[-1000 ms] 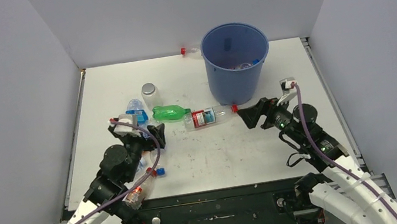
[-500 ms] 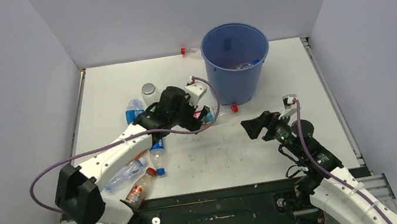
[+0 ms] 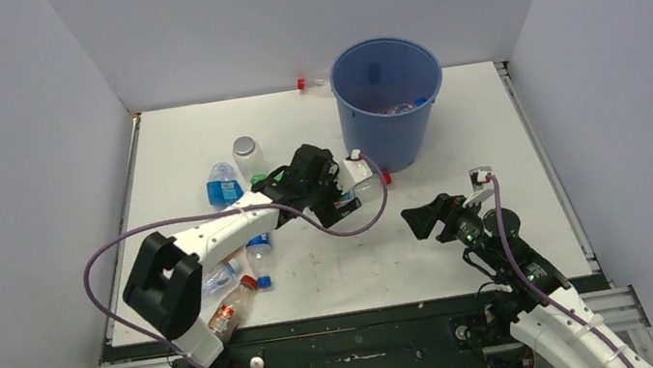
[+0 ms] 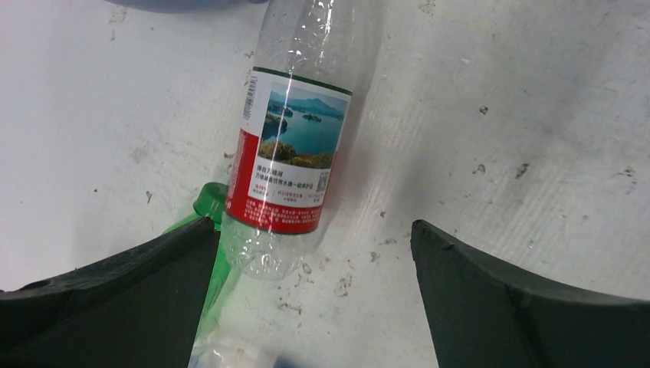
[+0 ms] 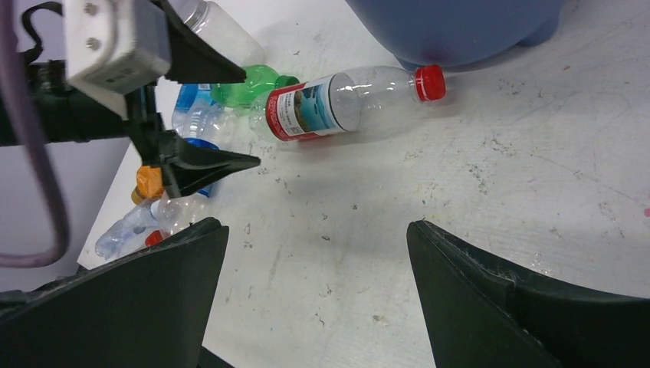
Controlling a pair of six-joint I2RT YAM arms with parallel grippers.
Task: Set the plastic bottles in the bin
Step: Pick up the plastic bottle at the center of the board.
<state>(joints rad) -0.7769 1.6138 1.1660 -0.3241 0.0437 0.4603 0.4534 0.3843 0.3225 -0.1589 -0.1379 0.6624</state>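
bottle (image 5: pixel 337 103): red label, lying on table just near-left of bin (image 3: pixel 388 101), cap toward it; green bottle (image 5: pixel 257 80) just beside its base | left gripper (image 4: pixel 312 225): wide open, empty, over the label | right gripper (image 5: pixel 316 226): open, empty, apart at near right | you: lower astride the label, keep the left finger clear of the green one, then close.

Red-capped bottle (image 5: pixel 345 103) — beside blue bin (image 5: pixel 460 31)
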